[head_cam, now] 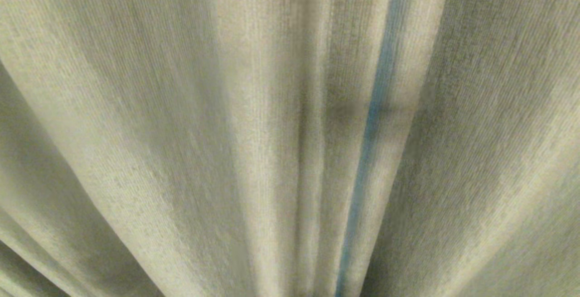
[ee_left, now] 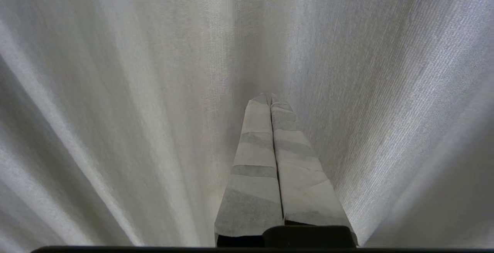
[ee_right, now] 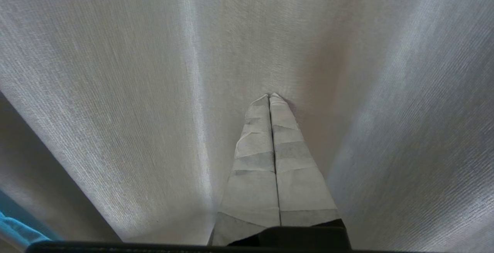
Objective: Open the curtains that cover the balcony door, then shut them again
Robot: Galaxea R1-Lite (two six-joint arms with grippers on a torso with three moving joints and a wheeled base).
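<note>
no readable text, labels or numbers show anywhere on the curtains point(head_cam: 181, 129).

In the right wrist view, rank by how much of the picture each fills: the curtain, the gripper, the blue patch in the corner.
1. The curtain, filling nearly the whole picture.
2. The right gripper, shut, its taped fingers magnified by nearness to the camera.
3. The blue patch, a corner sliver cut off by the picture's edge.

A curtained room, seemingly indoors: pleated beige-grey woven curtains point(head_cam: 181, 129) fill most of every view.
</note>
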